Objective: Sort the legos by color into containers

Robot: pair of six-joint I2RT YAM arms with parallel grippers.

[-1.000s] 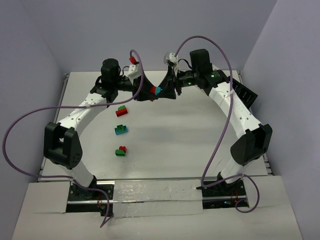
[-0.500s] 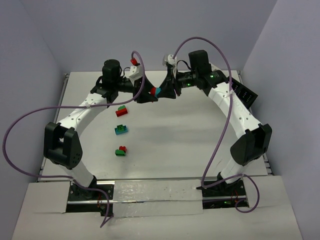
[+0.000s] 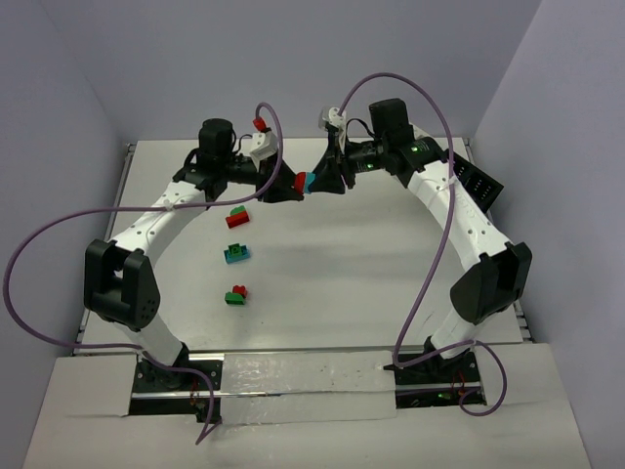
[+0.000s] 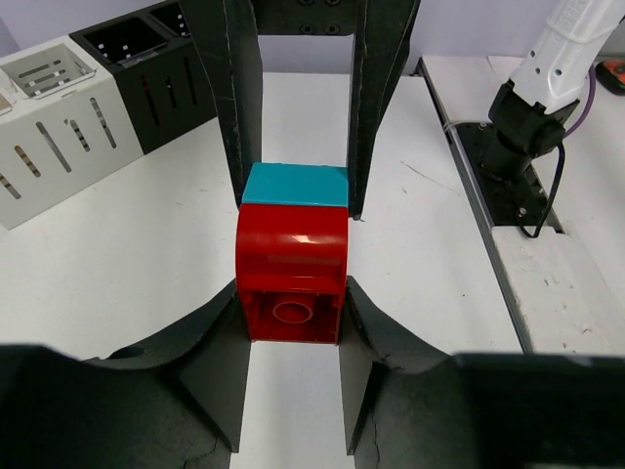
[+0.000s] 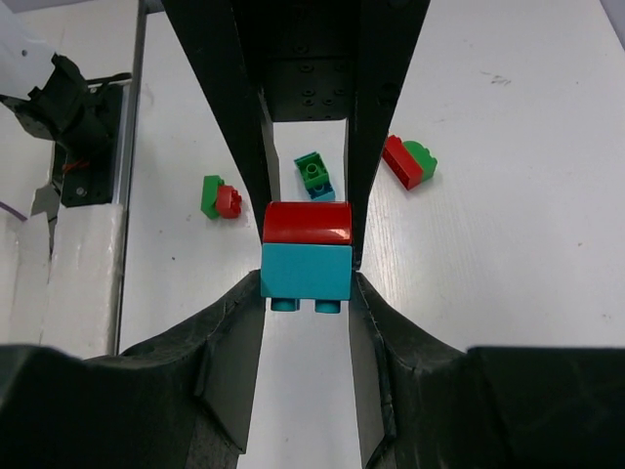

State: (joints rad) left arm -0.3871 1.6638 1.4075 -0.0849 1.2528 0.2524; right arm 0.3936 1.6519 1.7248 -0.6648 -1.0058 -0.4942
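Observation:
A red brick (image 4: 293,274) stacked on a teal brick (image 4: 295,185) hangs above the table between my two grippers. My left gripper (image 4: 293,293) is shut on the red brick. My right gripper (image 5: 306,283) is shut on the teal brick (image 5: 306,272), with the red brick (image 5: 308,223) just beyond it. In the top view the two grippers meet tip to tip at the pair (image 3: 302,182) over the far middle of the table. A white bin (image 4: 49,127) and a black bin (image 4: 146,68) stand side by side in the left wrist view.
Three two-colour pairs lie on the table left of centre: red-green (image 3: 236,217), teal-green (image 3: 236,253) and green-red (image 3: 234,294). They also show in the right wrist view (image 5: 313,174). A black slotted bin (image 3: 480,186) sits by the right arm at the table's right edge.
My left gripper has kept hold of the red-teal pair, and my right gripper has closed on it. The pair and the two wrists have shifted only slightly; the bricks on the table have not moved.

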